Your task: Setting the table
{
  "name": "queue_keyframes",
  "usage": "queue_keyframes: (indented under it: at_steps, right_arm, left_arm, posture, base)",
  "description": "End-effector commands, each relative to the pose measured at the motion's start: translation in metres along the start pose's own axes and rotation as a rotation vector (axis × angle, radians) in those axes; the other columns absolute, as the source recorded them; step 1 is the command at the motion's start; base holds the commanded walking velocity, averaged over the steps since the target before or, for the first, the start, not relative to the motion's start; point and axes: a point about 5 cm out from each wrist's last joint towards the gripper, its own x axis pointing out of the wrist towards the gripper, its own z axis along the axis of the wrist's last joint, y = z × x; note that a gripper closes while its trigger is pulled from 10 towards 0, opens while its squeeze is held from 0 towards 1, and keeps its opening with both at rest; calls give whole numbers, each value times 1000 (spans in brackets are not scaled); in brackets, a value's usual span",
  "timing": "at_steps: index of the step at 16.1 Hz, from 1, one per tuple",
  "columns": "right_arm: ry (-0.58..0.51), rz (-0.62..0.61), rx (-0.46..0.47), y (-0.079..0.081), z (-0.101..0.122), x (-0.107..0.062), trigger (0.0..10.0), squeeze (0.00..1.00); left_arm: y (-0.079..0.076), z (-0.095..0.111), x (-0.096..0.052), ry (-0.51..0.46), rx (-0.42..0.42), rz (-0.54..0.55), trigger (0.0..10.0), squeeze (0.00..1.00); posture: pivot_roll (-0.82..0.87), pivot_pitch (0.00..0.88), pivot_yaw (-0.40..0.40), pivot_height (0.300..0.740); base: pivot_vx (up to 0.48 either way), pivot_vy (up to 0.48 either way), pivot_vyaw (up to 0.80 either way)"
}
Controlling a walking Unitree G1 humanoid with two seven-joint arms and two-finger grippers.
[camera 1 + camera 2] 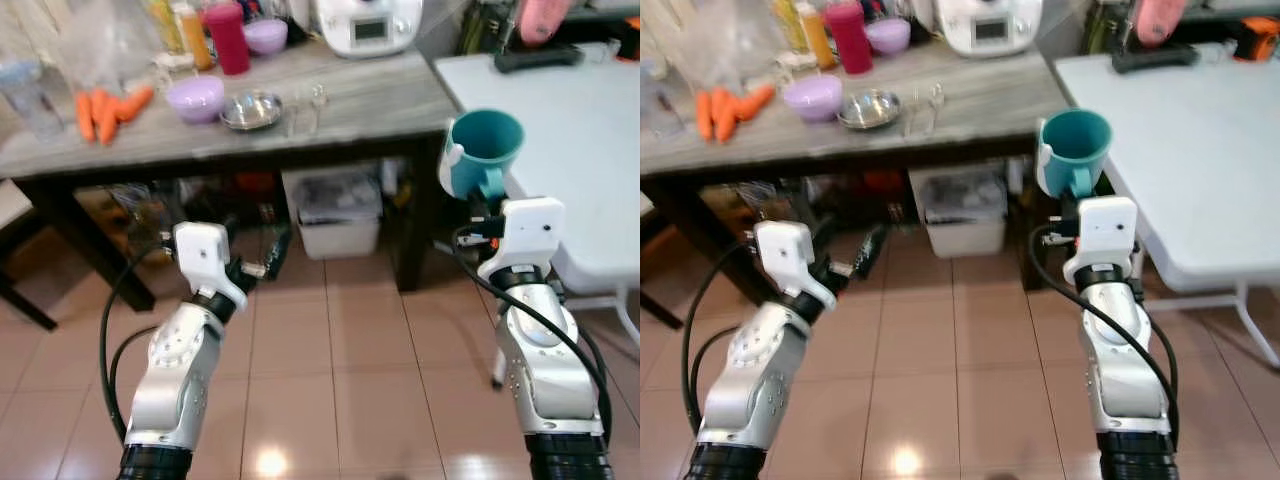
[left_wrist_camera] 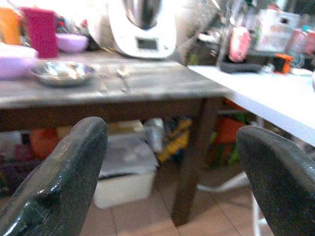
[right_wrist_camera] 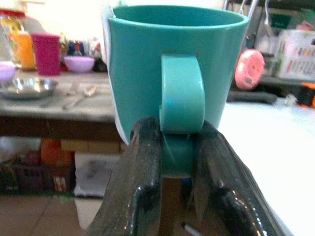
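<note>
The long grey wood-grain desk (image 1: 380,100) runs across the far left of the scene, and the white plastic-topped desk (image 1: 590,160) fills the right, its near left corner just beside the raised cup. Judging by the task, the grey desk is the one to be laid, which would explain why the cup is carried up at its edge height.

On the grey desk stand a white kitchen appliance with a small screen (image 1: 365,25), a tall magenta plastic tumbler (image 1: 228,38), a lilac plastic bowl (image 1: 195,98), a shallow round steel dish (image 1: 251,110), a bunch of orange carrots (image 1: 108,108) at the far left, and, right of the dish, what look like a fork and a spoon (image 1: 305,108). Under it sits a white plastic storage box (image 1: 340,215) on the tiled floor (image 1: 330,350).

The right gripper (image 3: 172,162) has its jaws clamped on the lower part of the handle of the teal plastic cup (image 1: 485,150), 1 finger on each side. The cup stands upright, mouth up, its long axis vertical, handle turned toward the robot. That handle grip leaves the base free, probably so it can be set down flat.

The left gripper (image 2: 172,162) hangs low at the left with its jaws wide apart and empty, pointing toward the grey desk.
</note>
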Motion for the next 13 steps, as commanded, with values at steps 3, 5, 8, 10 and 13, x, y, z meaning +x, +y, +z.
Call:
queue_keyframes:
  at_steps: [3, 5, 8, 10, 13]
  right_arm:
    - [-45, 32, 22, 11, 10, 2, 10000, 0]
    - [-45, 35, 15, 11, 10, 1, 10000, 0]
    - [-48, 32, 18, 10, 10, 2, 10000, 0]
    - [-48, 24, 20, 8, 11, 3, 10000, 0]
    - [-47, 22, 16, 8, 11, 2, 10000, 0]
  left_arm:
    - [11, 4, -5, -4, 23, 28, 10000, 0]
    - [11, 4, -5, -3, 22, 28, 10000, 0]
    - [9, 2, -5, -1, 17, 25, 10000, 0]
    - [8, 3, -4, -4, 14, 23, 10000, 0]
    - [7, 4, -4, -4, 15, 16, 10000, 0]
  posture:
    - [-182, 60, 75, 740]
    - [-183, 60, 74, 740]
    - [-186, 56, 71, 740]
    - [-187, 61, 72, 740]
    - [-190, 74, 72, 740]
  base:
    - [480, 0, 133]
    - [480, 0, 256]
    - [480, 0, 171]
    - [480, 0, 0]
    - [480, 0, 0]
